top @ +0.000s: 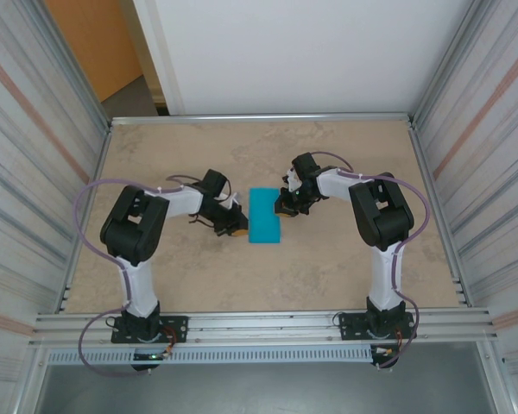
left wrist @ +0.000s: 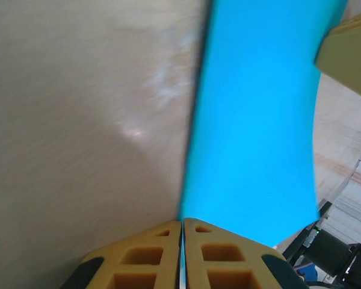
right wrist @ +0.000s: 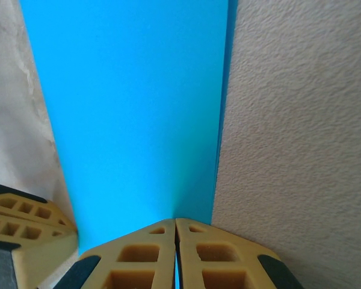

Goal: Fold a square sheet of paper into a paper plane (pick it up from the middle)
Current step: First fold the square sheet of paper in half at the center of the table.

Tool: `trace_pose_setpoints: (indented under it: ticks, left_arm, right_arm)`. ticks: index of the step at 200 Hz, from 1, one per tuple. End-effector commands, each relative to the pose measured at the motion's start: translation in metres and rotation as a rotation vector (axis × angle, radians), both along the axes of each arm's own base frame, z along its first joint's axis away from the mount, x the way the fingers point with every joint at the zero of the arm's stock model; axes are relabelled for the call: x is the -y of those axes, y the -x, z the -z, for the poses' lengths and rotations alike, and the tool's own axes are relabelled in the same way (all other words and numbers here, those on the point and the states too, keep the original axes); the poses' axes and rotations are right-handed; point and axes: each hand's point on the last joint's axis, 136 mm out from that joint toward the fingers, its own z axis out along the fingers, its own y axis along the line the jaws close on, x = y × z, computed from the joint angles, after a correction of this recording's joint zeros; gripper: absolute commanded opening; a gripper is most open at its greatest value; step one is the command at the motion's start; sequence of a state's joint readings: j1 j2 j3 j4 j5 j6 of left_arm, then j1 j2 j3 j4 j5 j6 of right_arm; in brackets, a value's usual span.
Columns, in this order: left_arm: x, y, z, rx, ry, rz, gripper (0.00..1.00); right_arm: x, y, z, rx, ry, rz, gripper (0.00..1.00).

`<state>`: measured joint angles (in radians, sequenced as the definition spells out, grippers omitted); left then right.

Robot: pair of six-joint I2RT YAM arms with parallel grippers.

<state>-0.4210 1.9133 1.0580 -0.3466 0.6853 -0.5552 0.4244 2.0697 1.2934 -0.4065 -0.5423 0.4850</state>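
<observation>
Paper sheet [left wrist: 253, 120], edge under closed left tool [left wrist: 182, 226]

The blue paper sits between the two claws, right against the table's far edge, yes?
No. The blue paper does sit between the left gripper and right gripper, but near the middle of the table, not its far edge; the top view shows it.

We see the square sheet of paper [top: 264, 216] as smooth, matt teal paper. Around it the counter [top: 328, 259] looks like mottled stone, finely rough up close — the jaws at its edges are matt yellowish plastic.
</observation>
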Motion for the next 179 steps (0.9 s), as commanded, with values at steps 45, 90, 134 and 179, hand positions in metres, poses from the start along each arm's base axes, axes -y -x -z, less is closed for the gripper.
trace_pose_setpoints:
  ticks: [45,90,134,179]
  left_arm:
    - [0.026,0.001,-0.042,0.105,0.045,0.041,0.12]
    - [0.05,0.005,-0.014,0.04,0.014,0.067,0.12]
    - [0.033,0.018,0.017,-0.021,-0.05,0.06,0.11]
    - [0.001,0.045,0.028,-0.067,-0.103,0.049,0.11]
  right_arm:
    - [0.083,0.07,0.091,-0.253,0.43,0.028,0.1]
    - [0.083,0.071,0.092,-0.254,0.43,0.028,0.1]
    - [0.084,0.071,0.093,-0.252,0.435,0.029,0.1]
    - [0.086,0.072,0.094,-0.254,0.444,0.031,0.1]
